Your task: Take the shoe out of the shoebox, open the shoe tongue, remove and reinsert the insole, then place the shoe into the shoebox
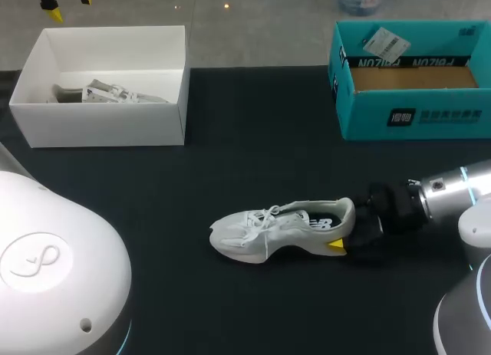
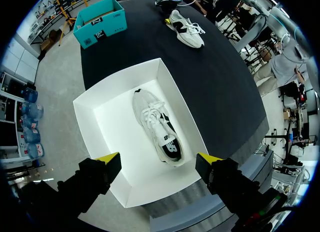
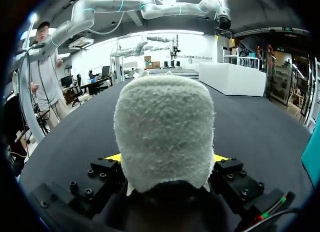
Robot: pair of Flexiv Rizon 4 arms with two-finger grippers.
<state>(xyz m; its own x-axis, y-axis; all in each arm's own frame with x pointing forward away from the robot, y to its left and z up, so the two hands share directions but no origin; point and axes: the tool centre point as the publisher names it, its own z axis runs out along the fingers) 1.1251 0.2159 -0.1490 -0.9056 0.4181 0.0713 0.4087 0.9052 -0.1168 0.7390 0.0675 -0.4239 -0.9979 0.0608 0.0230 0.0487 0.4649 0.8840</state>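
Right jaws grip the heel of a white shoe (image 1: 284, 228) (image 3: 165, 137) from both sides; the shoe rests on the black table (image 1: 230, 163), toe pointing away from them. Left jaws stand wide open and hold nothing, high above an open white box (image 2: 115, 91) (image 1: 107, 125), where a second shoe (image 2: 160, 127) lies directly beneath them. A teal box (image 1: 414, 117) sits well apart from both, nearer the right jaws.

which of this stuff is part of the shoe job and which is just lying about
Job: shoe on the table; right end effector shut on its heel; white shoebox, likely.
Lying about: second shoe in that box; teal box; tag in it.
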